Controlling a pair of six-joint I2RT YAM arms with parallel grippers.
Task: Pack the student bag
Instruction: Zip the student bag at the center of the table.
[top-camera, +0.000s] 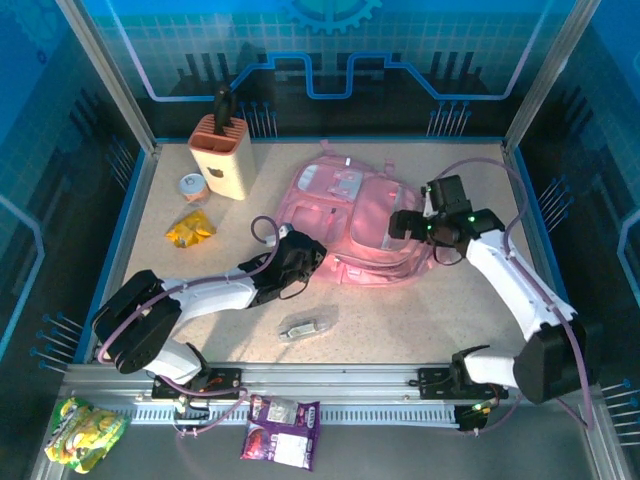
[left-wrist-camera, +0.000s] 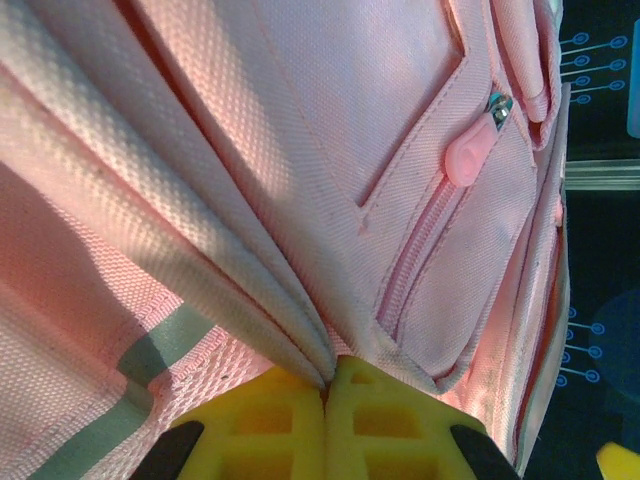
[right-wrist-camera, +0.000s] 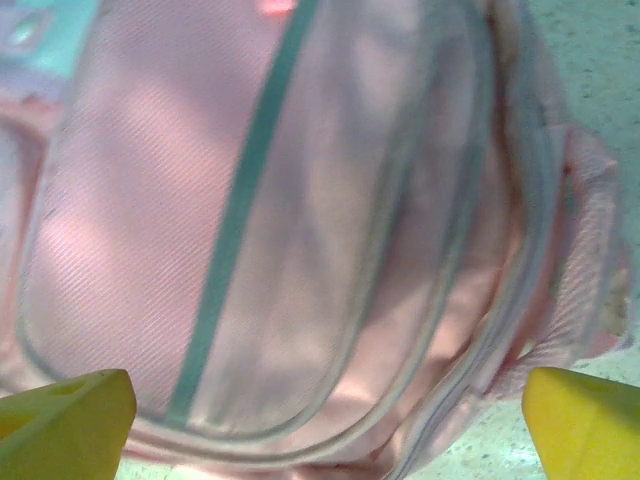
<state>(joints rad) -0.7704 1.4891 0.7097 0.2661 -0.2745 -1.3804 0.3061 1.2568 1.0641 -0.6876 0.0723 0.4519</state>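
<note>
Nearest, the left gripper (left-wrist-camera: 325, 388) is pinched tight on a fold of the student bag (top-camera: 345, 205), likely to anchor it (the bag lies flat mid-table). Just beyond, the right gripper (top-camera: 408, 224) hovers over the bag's right side, jaws wide, probably lining up a grab.

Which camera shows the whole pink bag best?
The top view: the bag lies whole on the table. The left wrist view gives close-up fabric and a zipper pull; the right wrist, a blurred panel.
</note>
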